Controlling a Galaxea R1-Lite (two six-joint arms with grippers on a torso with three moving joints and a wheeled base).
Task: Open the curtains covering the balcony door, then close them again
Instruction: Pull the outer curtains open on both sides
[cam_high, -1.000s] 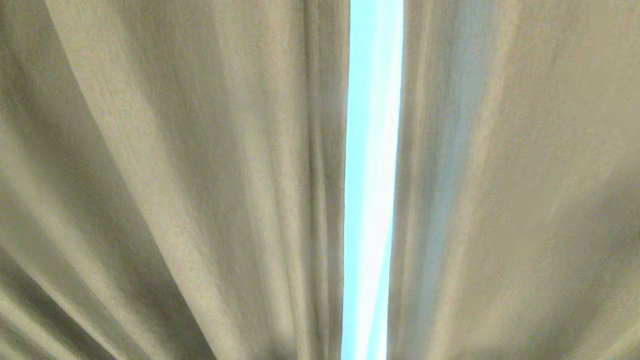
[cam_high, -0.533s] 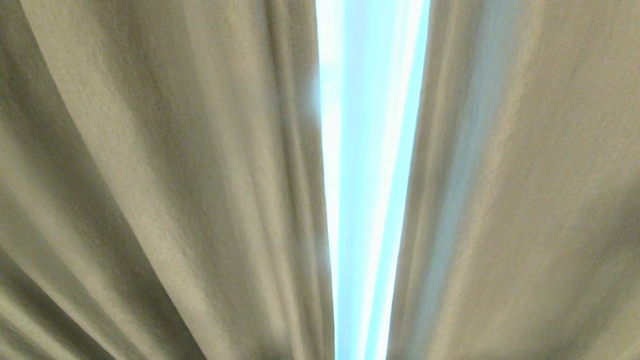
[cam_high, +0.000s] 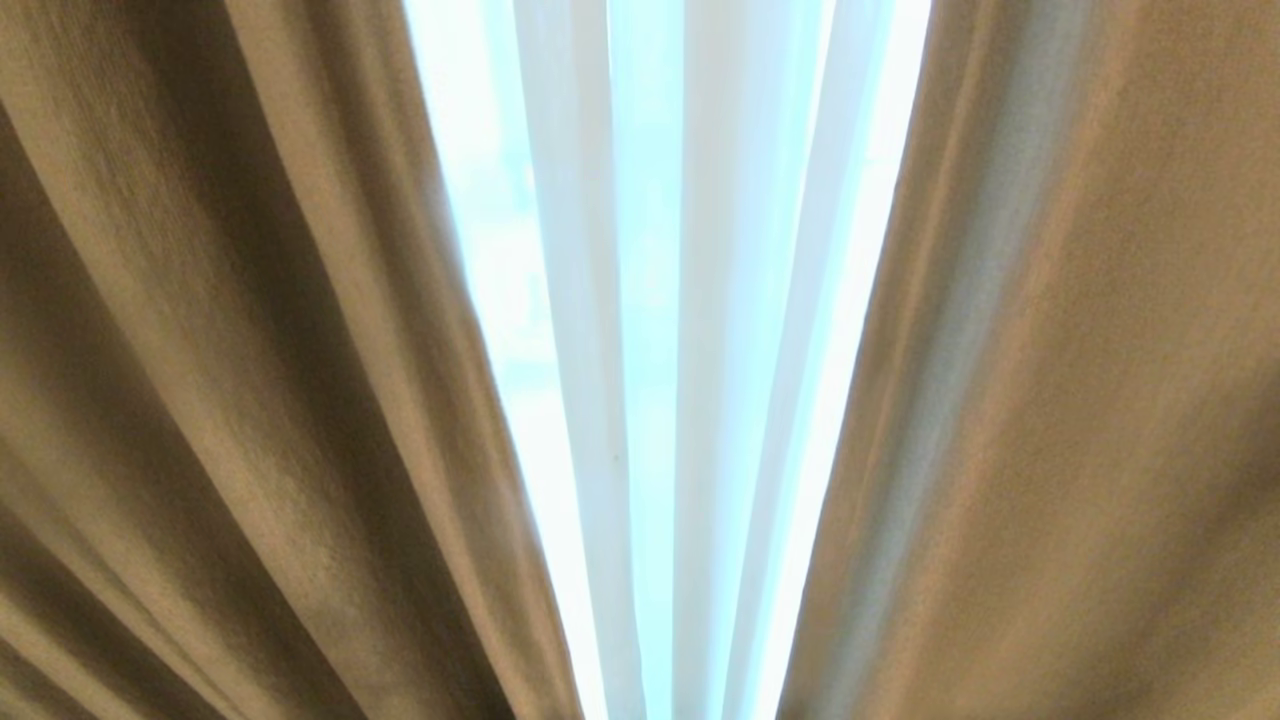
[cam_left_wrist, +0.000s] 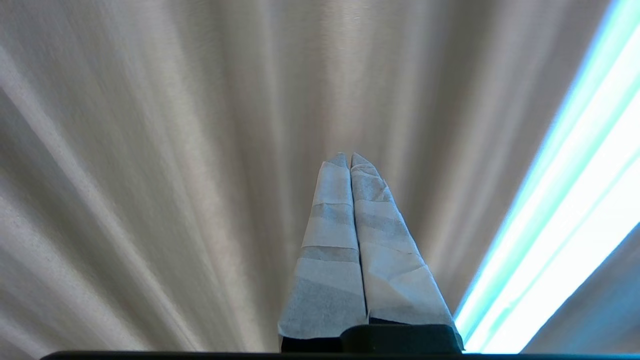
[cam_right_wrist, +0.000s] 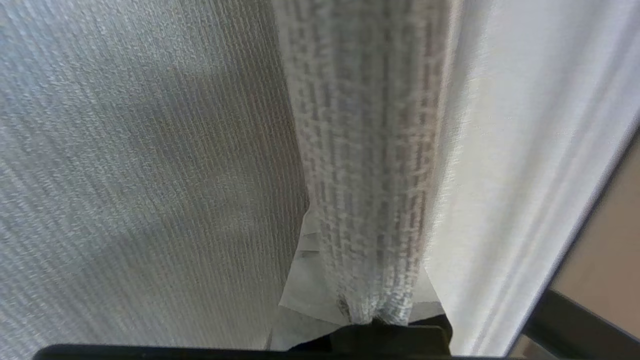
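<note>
Two cream-beige curtains hang close before me: the left panel (cam_high: 250, 350) and the right panel (cam_high: 1080, 350). They stand parted, with the white sheer (cam_high: 640, 300) lit brightly in the gap. In the right wrist view my right gripper (cam_right_wrist: 365, 260) is shut on a hemmed woven fold of curtain (cam_right_wrist: 370, 150), and its taped fingers (cam_right_wrist: 305, 295) show beside the cloth. The sheer (cam_right_wrist: 510, 150) hangs just beyond that fold. My left gripper (cam_left_wrist: 348, 157) is shut and empty, pointing at curtain pleats (cam_left_wrist: 175, 150). The balcony door is hidden behind the sheer.
A black frame bar (cam_right_wrist: 575, 320) crosses the corner of the right wrist view beyond the sheer. A bright strip of the gap (cam_left_wrist: 565, 210) runs along one side of the left wrist view. Cloth fills the rest of every view.
The gap between the two panels has grown much wider. The left panel's edge has swung far left and the right edge slightly right. Sheer folds now show in the gap.
</note>
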